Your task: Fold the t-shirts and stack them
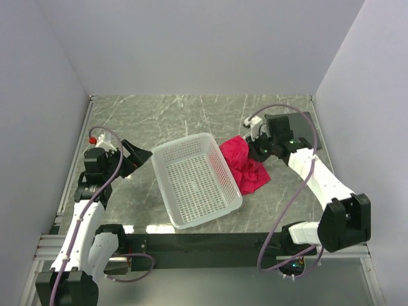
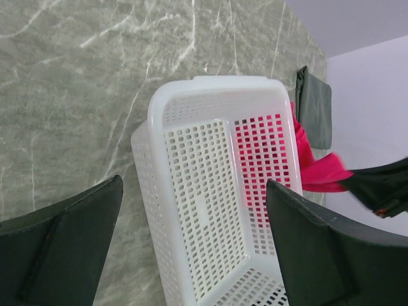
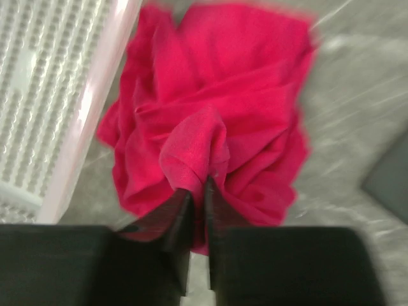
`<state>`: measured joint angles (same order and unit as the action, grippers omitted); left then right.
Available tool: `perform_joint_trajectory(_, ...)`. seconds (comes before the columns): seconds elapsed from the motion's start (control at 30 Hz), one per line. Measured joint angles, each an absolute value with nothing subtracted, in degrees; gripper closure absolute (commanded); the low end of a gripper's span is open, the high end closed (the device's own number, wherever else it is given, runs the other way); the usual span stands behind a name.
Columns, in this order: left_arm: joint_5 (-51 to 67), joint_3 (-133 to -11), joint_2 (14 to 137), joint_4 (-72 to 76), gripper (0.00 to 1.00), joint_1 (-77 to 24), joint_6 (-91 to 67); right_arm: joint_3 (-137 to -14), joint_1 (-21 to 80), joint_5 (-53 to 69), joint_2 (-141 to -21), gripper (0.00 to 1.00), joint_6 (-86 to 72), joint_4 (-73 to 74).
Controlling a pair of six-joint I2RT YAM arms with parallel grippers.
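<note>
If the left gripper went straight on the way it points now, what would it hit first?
The white mesh basket, most likely its near side wall; it sits dead ahead of the open left gripper. The red t-shirt lies beyond the basket's far wall.

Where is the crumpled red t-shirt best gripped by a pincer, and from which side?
Grip the raised ridge in the middle of the t-shirt, coming from above on its side away from the basket. It lies crumpled beside the basket wall, so that fold stands proud of the heap; the right pincer pinches there.
</note>
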<state>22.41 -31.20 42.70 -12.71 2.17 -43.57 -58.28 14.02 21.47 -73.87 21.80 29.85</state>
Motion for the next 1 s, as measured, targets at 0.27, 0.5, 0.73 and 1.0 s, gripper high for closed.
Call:
perform_joint_trajectory(0.27, 24.4, -31.2, 47.0, -13.0, 0.01, 0.3, -43.6, -60.5, 13.8, 23.2, -85.5, 0.21, 24.7, 36.8)
perform_joint_trajectory(0.5, 18.9, -33.1, 50.5, -20.7, 0.02, -8.3, -45.0, -68.4, 12.6, 25.0, -85.2, 0.2, 25.9, 37.9)
perform_joint_trajectory(0.73, 6.2, -38.7, 55.1, -32.4, 0.09, -21.8, -51.3, -68.3, 12.5, 27.9, -84.8, 0.2, 25.3, 36.7)
perform_joint_trajectory(1.0, -5.1, -46.4, 66.5, -41.3, 0.18, -33.3, -58.3, -64.2, 12.5, 31.2, -84.8, 0.2, 22.8, 34.1)
